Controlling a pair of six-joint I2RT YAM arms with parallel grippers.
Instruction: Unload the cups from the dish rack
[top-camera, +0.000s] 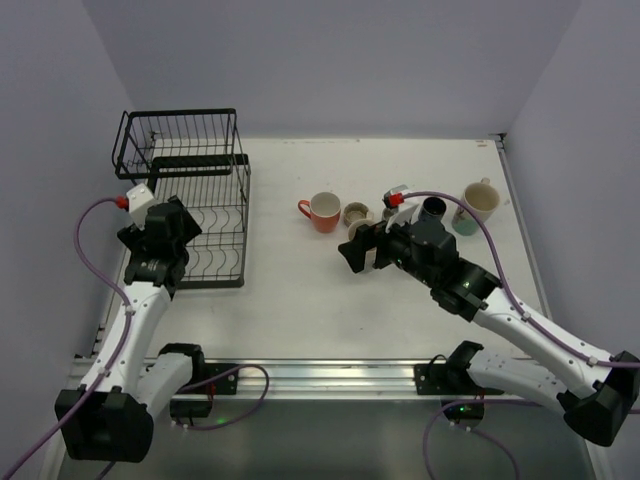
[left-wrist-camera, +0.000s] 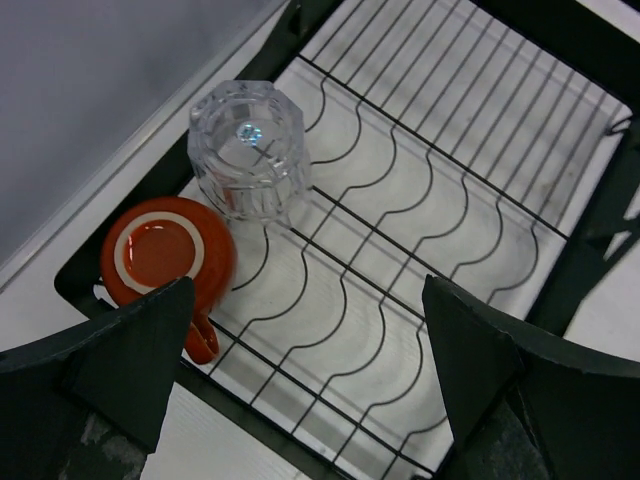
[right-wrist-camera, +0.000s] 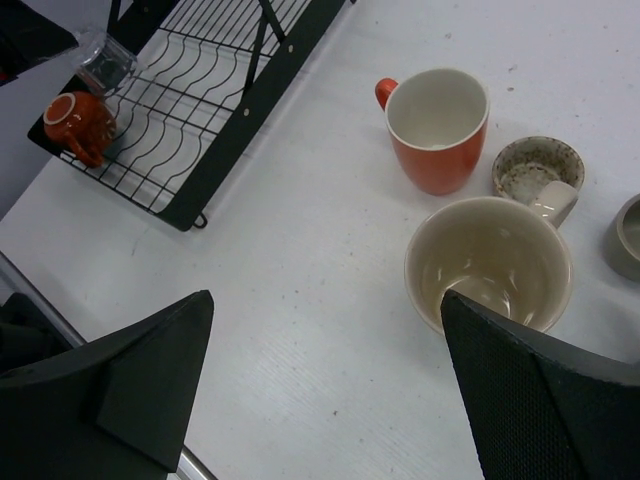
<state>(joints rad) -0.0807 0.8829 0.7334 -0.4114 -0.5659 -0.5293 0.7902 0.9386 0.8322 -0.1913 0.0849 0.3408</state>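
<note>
The black wire dish rack (top-camera: 195, 195) stands at the back left. In the left wrist view its lower slotted tray (left-wrist-camera: 570, 45) holds an upturned clear glass tumbler (left-wrist-camera: 250, 150) and an upturned small orange-red cup (left-wrist-camera: 165, 255). My left gripper (left-wrist-camera: 310, 370) is open and empty above the tray, right of these two. My right gripper (right-wrist-camera: 325, 370) is open and empty over bare table, with a beige cup (right-wrist-camera: 490, 262) by its right finger. An orange-red mug (right-wrist-camera: 437, 130), a speckled small cup (right-wrist-camera: 535, 170) and a grey cup (right-wrist-camera: 628, 235) stand upright on the table.
A dark blue cup (top-camera: 434, 210) and a cream mug (top-camera: 481, 200) stand at the back right of the table. The rack's raised basket (top-camera: 180, 135) looks empty. The right wrist view also shows the rack (right-wrist-camera: 262, 105) at its upper left. Grey walls enclose the table.
</note>
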